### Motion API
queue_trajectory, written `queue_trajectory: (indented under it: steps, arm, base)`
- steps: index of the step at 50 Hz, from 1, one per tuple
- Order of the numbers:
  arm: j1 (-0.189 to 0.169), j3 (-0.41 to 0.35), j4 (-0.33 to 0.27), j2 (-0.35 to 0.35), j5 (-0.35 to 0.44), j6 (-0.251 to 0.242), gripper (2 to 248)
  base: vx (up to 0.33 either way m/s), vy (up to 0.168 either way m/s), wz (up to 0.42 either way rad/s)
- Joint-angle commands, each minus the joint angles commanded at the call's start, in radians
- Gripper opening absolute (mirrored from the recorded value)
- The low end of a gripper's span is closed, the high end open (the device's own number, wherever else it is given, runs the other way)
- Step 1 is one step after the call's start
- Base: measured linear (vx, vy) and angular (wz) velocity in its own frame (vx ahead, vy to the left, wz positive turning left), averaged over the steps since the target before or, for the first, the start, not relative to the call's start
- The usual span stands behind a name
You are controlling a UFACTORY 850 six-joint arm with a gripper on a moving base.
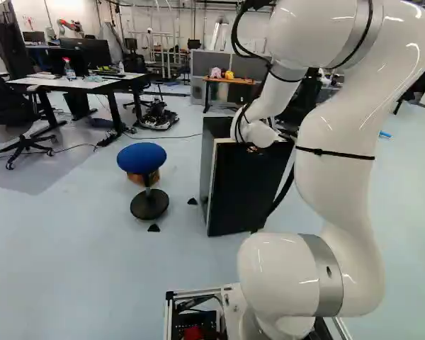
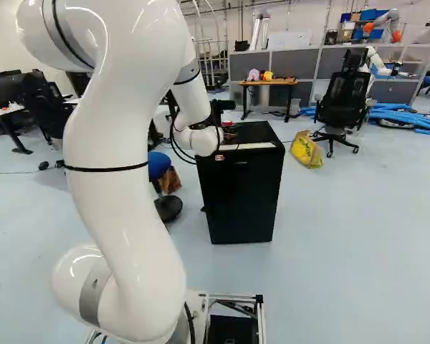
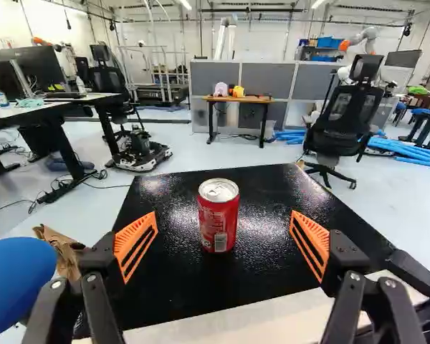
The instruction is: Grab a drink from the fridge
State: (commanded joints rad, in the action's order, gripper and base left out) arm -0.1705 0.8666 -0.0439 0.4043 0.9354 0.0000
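A red drink can [image 3: 218, 215] stands upright on top of the black fridge [image 3: 179, 276], in from all edges, lined up with the gap between the wide-open, orange-padded fingers [image 3: 135, 242], which hold nothing and touch neither side of it.

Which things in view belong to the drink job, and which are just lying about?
For the job:
- red drink can, upright on the fridge top
- black fridge
- gripper, open, a finger to either side of the can

Just lying about:
- blue-seated stool
- yellow bag
- black swivel chair
- blue tubes
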Motion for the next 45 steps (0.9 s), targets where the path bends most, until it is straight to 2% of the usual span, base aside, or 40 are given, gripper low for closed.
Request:
queue_trajectory:
  steps: [45]
  arm:
    - [0.009, 0.126, 0.012, 0.143, -0.012, 0.0, 247]
  base:
    - [0.0, 0.0, 0.0]
